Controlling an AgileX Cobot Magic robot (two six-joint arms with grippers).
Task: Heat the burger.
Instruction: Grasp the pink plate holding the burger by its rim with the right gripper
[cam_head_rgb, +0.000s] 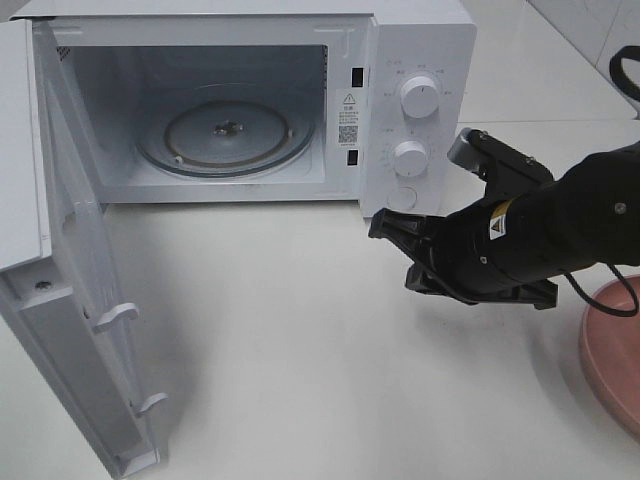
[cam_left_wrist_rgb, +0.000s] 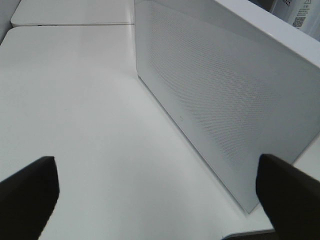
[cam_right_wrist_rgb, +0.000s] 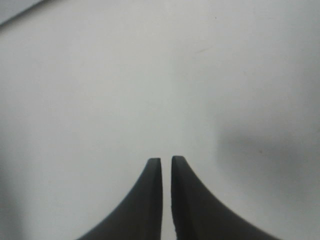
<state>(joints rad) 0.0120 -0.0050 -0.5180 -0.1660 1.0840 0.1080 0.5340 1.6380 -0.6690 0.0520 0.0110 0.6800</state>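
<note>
Open-oven stage. You see the microwave (cam_head_rgb: 420, 40) with its door (cam_head_rgb: 70, 300) swung wide and the turntable (cam_head_rgb: 225, 135) bare, apparently so food can go straight in. The burger is in none of the views; only a pink plate (cam_head_rgb: 615, 350) rim shows at the desk (cam_head_rgb: 300, 330) edge. Your right end effector (cam_head_rgb: 385, 225), fingers together, hovers below the control panel; your left end effector (cam_left_wrist_rgb: 156, 162), spread wide, faces the door's dotted panel
</note>
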